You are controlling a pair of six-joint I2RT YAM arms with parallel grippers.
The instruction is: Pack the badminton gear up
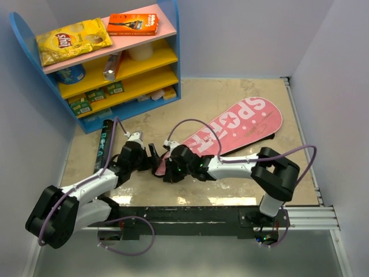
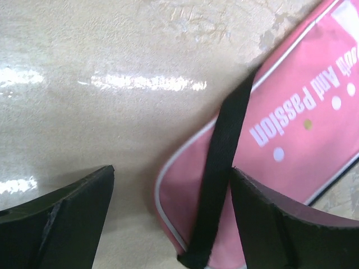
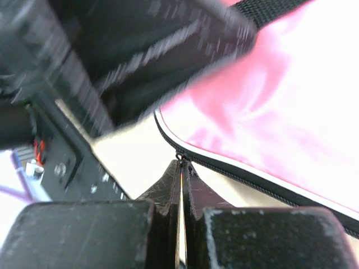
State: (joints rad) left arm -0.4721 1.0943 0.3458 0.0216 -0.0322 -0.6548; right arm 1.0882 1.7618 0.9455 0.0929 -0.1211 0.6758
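Left tool (image 1: 153, 156), right tool (image 1: 166, 168) at pink cover (image 1: 233, 128)

We see the pink racket cover (image 1: 230, 130) lying flat on the table (image 1: 242, 92), slanting from its narrow end near the middle to its broad rounded end at far right; white "SPORT" lettering and a star face up; black edging and white piping rim it; a black strap (image 2: 219, 168) crosses the narrow end; the long black tube (image 1: 104, 145), green-lettered, lies at the table's left edge, well apart.
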